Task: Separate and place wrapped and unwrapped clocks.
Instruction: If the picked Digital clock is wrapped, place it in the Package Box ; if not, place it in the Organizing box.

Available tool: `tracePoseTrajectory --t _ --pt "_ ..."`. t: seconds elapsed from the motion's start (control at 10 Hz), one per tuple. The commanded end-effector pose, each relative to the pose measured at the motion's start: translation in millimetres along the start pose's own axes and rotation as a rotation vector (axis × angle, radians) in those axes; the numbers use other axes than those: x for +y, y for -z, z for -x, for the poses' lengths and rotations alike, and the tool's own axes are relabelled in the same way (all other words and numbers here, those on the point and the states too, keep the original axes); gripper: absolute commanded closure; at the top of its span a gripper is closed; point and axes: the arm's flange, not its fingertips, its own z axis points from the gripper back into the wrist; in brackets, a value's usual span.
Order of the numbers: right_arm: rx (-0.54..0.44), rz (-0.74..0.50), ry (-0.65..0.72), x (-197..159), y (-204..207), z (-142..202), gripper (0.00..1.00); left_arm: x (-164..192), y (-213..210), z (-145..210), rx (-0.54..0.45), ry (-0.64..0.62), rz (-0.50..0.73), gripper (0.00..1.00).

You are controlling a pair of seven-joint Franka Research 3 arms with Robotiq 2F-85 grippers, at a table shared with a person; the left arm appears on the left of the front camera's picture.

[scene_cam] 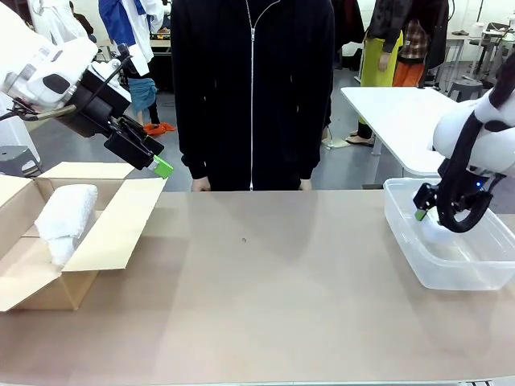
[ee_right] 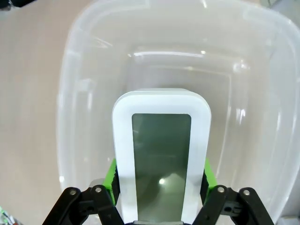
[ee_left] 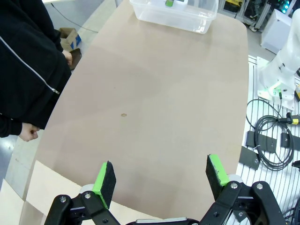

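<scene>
A wrapped clock point(scene_cam: 64, 211), a white padded bundle, lies in the open cardboard box point(scene_cam: 113, 229) at the left. My left gripper point(scene_cam: 157, 163) hangs open above the box's right flap, its green pads point(ee_left: 104, 179) spread wide over bare table with nothing between them. My right gripper point(scene_cam: 420, 211) is down inside the clear plastic tub point(scene_cam: 451, 269) at the right. It is shut on the unwrapped clock point(ee_right: 161, 157), white with a grey screen, which the green pads point(ee_right: 111, 180) clamp by its long sides just above the tub's floor.
A person in a black zipped jacket point(scene_cam: 251, 88) stands at the far edge, hands point(ee_left: 28, 133) at the table edge. The tub point(ee_left: 174, 15) sits near the table's right edge. A small speck point(scene_cam: 244, 239) marks the middle of the tabletop. Cables point(ee_left: 269, 145) lie beside the table.
</scene>
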Motion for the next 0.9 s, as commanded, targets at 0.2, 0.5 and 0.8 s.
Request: tracePoseTrajectory --t 0.2,0.5,0.8 --pt "-0.016 0.085 0.068 -13.9 16.8 11.1 0.22 -1.4 0.5 1.3 0.002 -0.001 0.001 0.00" --pt "-0.002 0.085 0.066 -11.8 16.1 10.3 0.00 -1.4 0.5 1.3 0.002 -0.001 0.001 0.00" --pt "0.015 0.086 0.053 -10.3 12.8 9.4 0.00 -1.4 0.5 1.3 0.002 -0.001 0.001 0.00"
